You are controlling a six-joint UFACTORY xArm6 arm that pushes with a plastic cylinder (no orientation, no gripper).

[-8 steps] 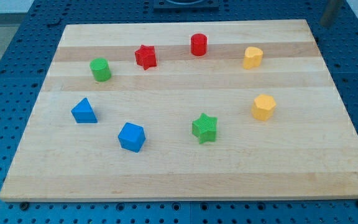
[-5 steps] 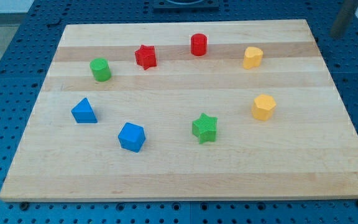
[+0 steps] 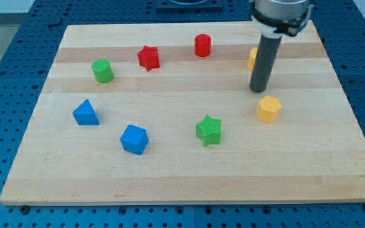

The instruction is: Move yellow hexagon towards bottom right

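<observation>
My tip [image 3: 258, 90] stood just above and a little left of the yellow hexagon [image 3: 268, 109], near it but seemingly not touching. The rod has no jaws to open or close. The hexagon sat mid-right on the board [image 3: 170, 183]; I judged the push was not begun.

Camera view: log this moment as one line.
my tip: just above-left of yellow hexagon, apart | hexagon: unpushed | other yellow block: partly hidden behind rod

1. My tip [image 3: 258, 90] stands just above-left of the yellow hexagon [image 3: 268, 109].
2. Bare board [image 3: 334, 152] lies from the hexagon to the bottom-right corner.
3. The green star [image 3: 208, 130] stands left of the hexagon.
</observation>
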